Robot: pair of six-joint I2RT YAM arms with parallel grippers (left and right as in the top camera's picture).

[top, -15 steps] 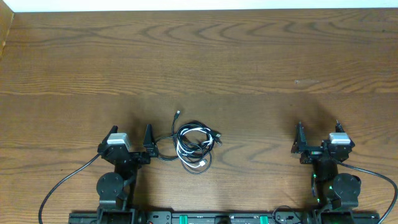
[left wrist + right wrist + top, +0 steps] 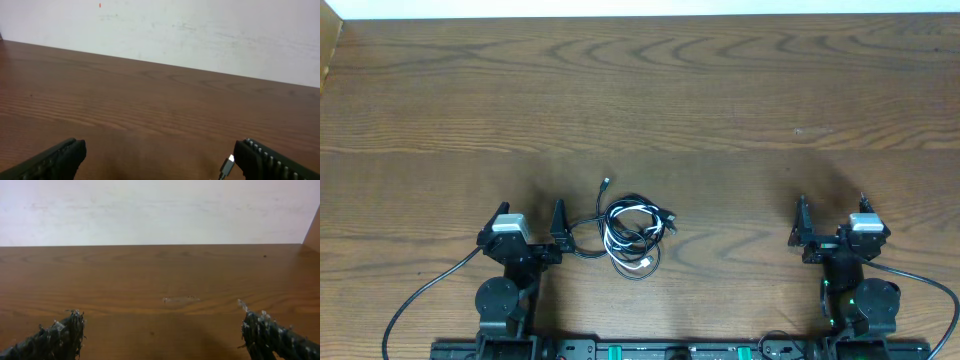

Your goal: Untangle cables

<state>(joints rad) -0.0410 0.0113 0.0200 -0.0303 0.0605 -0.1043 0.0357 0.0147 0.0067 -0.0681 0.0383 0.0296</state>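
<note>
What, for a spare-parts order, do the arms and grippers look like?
The left arm and right arm are black, a grey block at each wrist, a thick black wire looping from each wrist. Fingers: left gripper ribbed; right gripper rough, frayed.

Left arm (image 2: 510, 258) and right arm (image 2: 848, 258) sit folded low (mirrored), the 2 jaws spread wide.

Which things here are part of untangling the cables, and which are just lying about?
Part of the job: cables, left gripper, right gripper, both open.
Not part of it: table, pale scuff mark, arms' own thick wires.
</note>
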